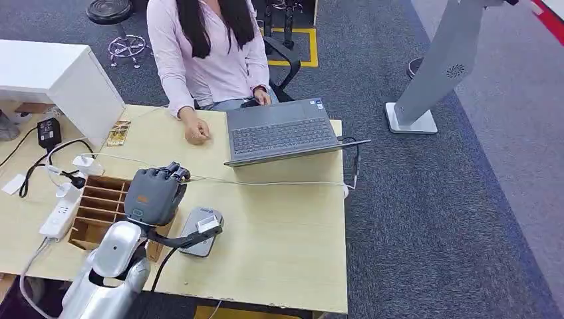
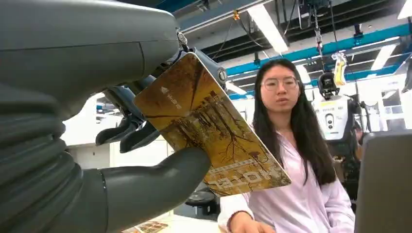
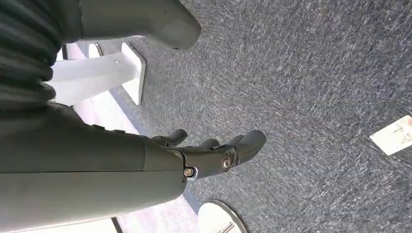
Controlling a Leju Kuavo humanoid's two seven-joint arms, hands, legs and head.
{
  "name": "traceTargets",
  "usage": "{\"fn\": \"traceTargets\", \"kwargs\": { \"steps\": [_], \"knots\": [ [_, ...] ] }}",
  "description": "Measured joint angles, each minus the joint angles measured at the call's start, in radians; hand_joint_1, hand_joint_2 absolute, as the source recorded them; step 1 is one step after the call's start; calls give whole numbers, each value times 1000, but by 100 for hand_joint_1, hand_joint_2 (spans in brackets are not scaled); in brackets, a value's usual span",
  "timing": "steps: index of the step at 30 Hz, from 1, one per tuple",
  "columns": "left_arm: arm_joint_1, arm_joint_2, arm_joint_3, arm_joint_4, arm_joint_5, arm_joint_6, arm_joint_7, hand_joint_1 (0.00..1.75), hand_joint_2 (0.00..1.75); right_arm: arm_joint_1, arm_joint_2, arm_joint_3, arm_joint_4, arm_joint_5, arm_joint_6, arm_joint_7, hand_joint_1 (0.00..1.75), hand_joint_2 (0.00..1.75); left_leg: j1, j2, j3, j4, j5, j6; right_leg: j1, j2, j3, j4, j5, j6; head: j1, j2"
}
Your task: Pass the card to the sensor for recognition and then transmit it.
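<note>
One card (image 2: 209, 131) sits in our left hand (image 1: 155, 194), pinched between the thick grey thumb (image 2: 160, 187) underneath and the darker fingers (image 2: 131, 131) above. We see it best from the left wrist: a rectangular card printed in amber and brown, with bare tree branches spreading across a golden ground, a small pale logo with lettering near the held corner, and a band of pale block characters along the far end. It is tilted, one corner up against the hand and the free end slanting away toward the person (image 1: 209, 53) in the pale pink shirt seated across the table (image 1: 292, 252).

From the head view, our left hand hovers over the wooden slotted organiser (image 1: 100, 206), just beside the grey sensor (image 1: 201, 230) lying flat on the table. A laptop (image 1: 279, 133) stands open in front of the person, whose hand (image 1: 197, 131) rests on the tabletop.

Our right hand (image 3: 214, 155) hangs over the dark carpet (image 3: 301, 73), fingers loosely apart and holding nothing. A second, white card (image 3: 393, 136) lies on that carpet.
</note>
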Motion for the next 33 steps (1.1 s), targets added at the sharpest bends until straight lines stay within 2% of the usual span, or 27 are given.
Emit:
{"fn": "traceTargets", "kwargs": {
  "steps": [6,13,17,28,33],
  "knots": [
    [0,0,-13,0,1,-9,0,175,175,0,1,-5,0,0,0,0,0,175,0,0,0,0,0,0,0,0,0,0,0,0,0,0],
    [-4,3,-50,14,3,-132,38,175,175,0,2,-15,0,2,-1,-3,0,175,0,0,0,0,0,0,0,0,0,0,0,0,0,0],
    [-8,14,-74,31,13,-178,54,175,175,0,3,-26,0,6,-3,-3,0,175,0,0,0,0,0,0,0,0,0,0,0,0,0,0],
    [-1,41,-97,44,18,-207,74,175,175,0,5,-42,0,6,-5,-3,0,175,0,0,0,0,0,0,0,0,0,0,0,0,0,0],
    [5,54,-98,58,30,-249,91,175,175,1,5,-48,0,12,-5,0,0,175,0,0,0,0,0,0,0,0,0,0,0,0,0,0]
  ]
}}
